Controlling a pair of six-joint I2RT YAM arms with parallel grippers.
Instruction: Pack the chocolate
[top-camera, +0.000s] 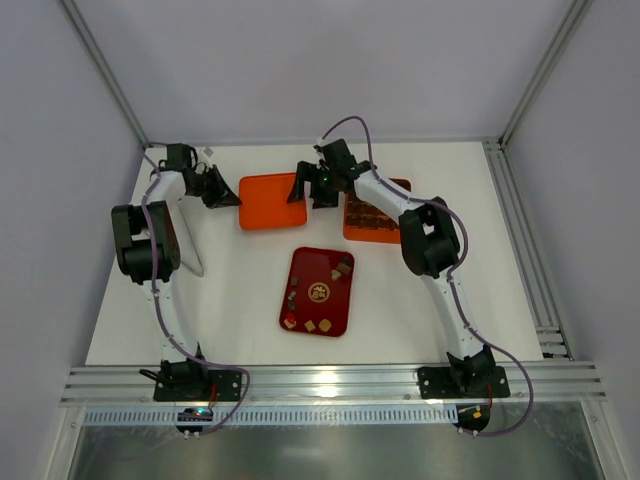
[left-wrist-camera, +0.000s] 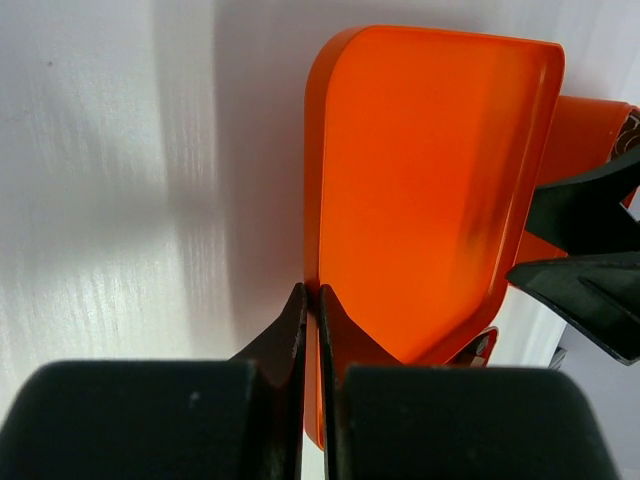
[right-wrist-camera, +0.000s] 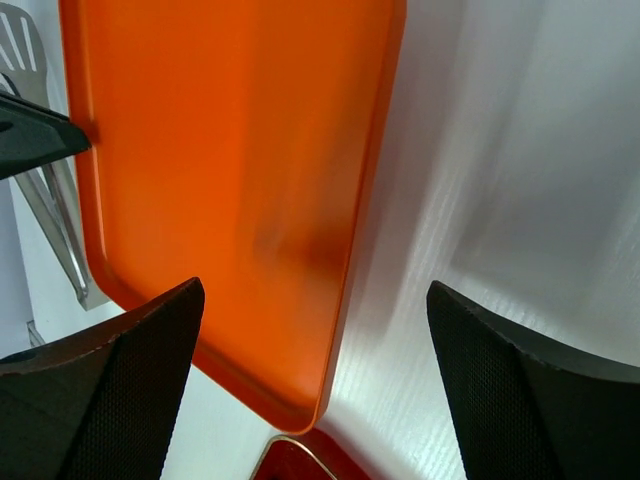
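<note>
left gripper (left-wrist-camera: 312, 300) pinches orange lid (left-wrist-camera: 430, 180) rim | right gripper (right-wrist-camera: 315, 300) spread wide at lid's opposite edge | chocolate pieces (top-camera: 318, 292) lie in red tray (top-camera: 305, 262)

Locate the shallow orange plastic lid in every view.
Top external: shallow orange plastic lid lies beyond the dark red rectangular tray.
Left wrist: fills the upper right.
Right wrist: fills the upper left.
Shared landmark: left gripper pinching the lid's edge; bottom centre in left wrist, far left in right wrist.
</note>
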